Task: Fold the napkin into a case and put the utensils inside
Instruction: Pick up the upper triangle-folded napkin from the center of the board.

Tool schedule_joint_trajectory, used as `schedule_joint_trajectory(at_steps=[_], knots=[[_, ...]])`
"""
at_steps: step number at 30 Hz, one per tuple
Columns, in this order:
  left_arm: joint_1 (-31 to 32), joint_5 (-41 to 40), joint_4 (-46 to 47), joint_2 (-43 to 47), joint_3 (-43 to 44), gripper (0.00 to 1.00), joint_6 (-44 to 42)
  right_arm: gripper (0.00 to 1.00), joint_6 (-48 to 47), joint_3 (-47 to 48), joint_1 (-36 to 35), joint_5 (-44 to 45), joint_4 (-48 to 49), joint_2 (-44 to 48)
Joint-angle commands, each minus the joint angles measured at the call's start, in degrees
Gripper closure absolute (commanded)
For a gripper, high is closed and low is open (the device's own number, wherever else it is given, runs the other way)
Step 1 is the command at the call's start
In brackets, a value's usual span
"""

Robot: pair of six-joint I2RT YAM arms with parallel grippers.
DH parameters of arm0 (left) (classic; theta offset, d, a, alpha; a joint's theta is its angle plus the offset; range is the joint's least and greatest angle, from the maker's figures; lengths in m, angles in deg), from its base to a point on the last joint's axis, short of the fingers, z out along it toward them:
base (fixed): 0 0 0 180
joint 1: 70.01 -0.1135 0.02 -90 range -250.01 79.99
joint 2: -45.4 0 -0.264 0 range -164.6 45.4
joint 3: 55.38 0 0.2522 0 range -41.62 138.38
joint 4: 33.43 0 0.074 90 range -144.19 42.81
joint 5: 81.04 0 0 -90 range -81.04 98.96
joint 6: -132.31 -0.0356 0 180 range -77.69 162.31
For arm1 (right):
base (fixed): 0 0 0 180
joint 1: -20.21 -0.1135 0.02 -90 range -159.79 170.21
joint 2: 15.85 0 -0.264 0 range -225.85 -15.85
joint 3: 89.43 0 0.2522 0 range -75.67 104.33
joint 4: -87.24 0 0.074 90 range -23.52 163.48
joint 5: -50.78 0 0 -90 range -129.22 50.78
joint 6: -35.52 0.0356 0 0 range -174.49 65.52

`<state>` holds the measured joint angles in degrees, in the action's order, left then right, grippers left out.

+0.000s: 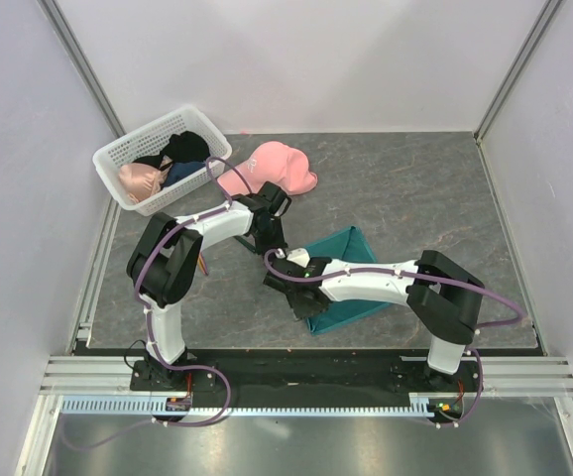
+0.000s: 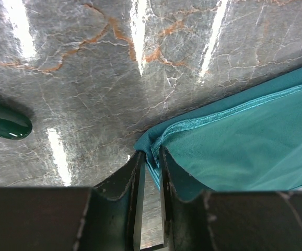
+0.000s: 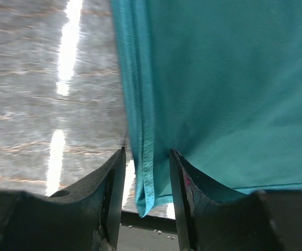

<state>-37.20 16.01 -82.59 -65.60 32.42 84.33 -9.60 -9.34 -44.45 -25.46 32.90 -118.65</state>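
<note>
2 pincers work the left side of the napkin (image 1: 351, 248), which lies on the table (image 1: 415, 188), right of centre and nearer the arms than the pink cap (image 1: 272, 169). The left pincer (image 2: 151, 151) stands narrow, nipping the hemmed corner of the cloth between its tips, presumably to anchor or lift that corner for a fold. The right pincer (image 3: 147, 151) stands partly parted, straddling the left hem with a bare gap on each side, so no grip is made yet; 1 corner in each pincer would likely let the cloth be carried over evenly. The left arm arches up from its base, forearm reaching right, wrist pitched down. The right forearm lies low, reaching leftward across the cloth.
</note>
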Motion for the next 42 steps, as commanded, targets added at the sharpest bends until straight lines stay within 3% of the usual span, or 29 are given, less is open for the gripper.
schedule_joint_trajectory(at_steps=[1,5,13,23,31,38,42], knots=[[-0.21,1.82,1.21,0.17,0.14,0.76,-2.38,0.54,1.17,-1.2,-0.38,2.68,-1.0,1.56],[-0.21,2.27,1.3,0.69,0.23,0.75,-2.82,0.56,1.26,-2.86,-0.55,1.97,1.02,-0.28],[-1.44,4.55,0.68,3.33,-1.0,0.56,-3.17,0.66,1.78,-2.16,-1.69,4.43,-1.08,-3.02],[-3.2,11.84,0.59,7.81,-3.46,0.43,-2.21,1.0,2.23,0.55,-1.61,3.65,-2.66,-0.47],[-3.2,17.2,4.01,6.59,-5.48,0.41,-0.8,1.0,2.84,1.35,0.15,1.01,-2.31,5.06],[-3.2,15.89,4.46,5.44,-5.75,0.37,0.52,1.0,2.75,0.21,1.65,-0.4,-1.17,7.26],[-3.2,14.05,4.63,4.83,-5.84,0.41,0.61,1.0,2.75,0.3,2.0,-0.66,-0.91,7.27]])
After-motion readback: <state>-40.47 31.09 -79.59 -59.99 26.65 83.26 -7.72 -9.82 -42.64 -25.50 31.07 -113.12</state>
